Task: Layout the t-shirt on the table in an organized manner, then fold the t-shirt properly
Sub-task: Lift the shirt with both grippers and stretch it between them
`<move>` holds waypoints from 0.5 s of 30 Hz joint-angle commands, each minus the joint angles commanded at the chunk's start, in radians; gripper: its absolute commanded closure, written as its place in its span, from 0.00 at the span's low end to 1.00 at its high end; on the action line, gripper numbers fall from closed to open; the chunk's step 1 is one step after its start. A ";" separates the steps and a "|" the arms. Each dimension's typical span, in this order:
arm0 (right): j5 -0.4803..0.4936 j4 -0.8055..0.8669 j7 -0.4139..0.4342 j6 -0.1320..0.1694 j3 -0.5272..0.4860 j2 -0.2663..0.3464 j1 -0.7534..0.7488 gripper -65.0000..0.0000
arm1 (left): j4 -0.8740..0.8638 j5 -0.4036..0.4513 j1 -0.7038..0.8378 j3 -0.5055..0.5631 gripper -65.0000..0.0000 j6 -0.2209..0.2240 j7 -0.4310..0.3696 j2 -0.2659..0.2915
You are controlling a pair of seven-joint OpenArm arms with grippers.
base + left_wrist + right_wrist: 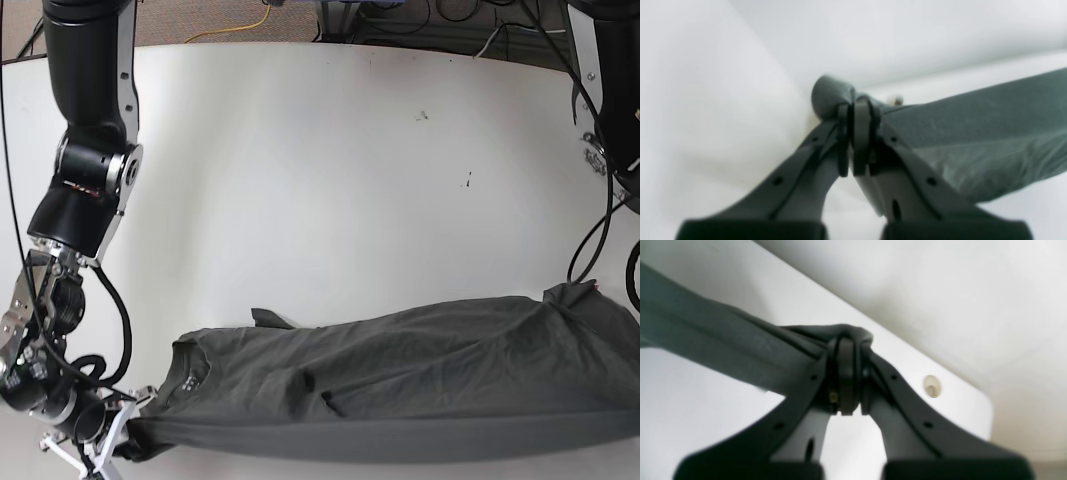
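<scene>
**Both grippers pinch the T-shirt and stretch it taut between them**

The T-shirt (pixel 400 365) is the landmark here: dark grey, soft and creased, it lies over the lower part of the table (pixel 330 180) as the base view shows it. Along the T-shirt's lower side in that view, a smooth band of cloth runs from one arm to the other, pulled nearly straight, while the cloth above it is rumpled and spread on the white top.

At one end of the T-shirt's taut band, the left gripper (pixel 853 170) is closed, its fingers pressed together on the fabric. A rounded bunch of cloth stands up past the tips. In the base view this gripper's tips are at the lower left of the T-shirt.

At the T-shirt's opposite end, the right gripper (pixel 853 410) is also closed, with a fold of cloth caught between its fingers. From there the T-shirt stretches away toward the upper left of the right wrist view.

Just beyond the T-shirt's right-gripper end, a round grommet hole (pixel 932 386) shows near the table edge. A scrap of red tape (pixel 590 283) peeks out beside the T-shirt's upper right part in the base view.
</scene>
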 joint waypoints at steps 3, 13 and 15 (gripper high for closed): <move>0.000 -0.052 0.000 0.000 -0.003 0.000 0.092 1.00 | -0.017 0.014 -0.103 0.032 1.00 0.005 0.014 0.006; 0.003 -0.083 -0.032 0.000 -0.046 0.052 0.229 1.00 | -0.074 0.044 -0.285 0.101 1.00 0.022 0.035 0.009; 0.011 -0.081 -0.061 0.000 -0.049 0.064 0.229 1.00 | -0.074 0.044 -0.282 0.100 1.00 0.016 0.041 0.008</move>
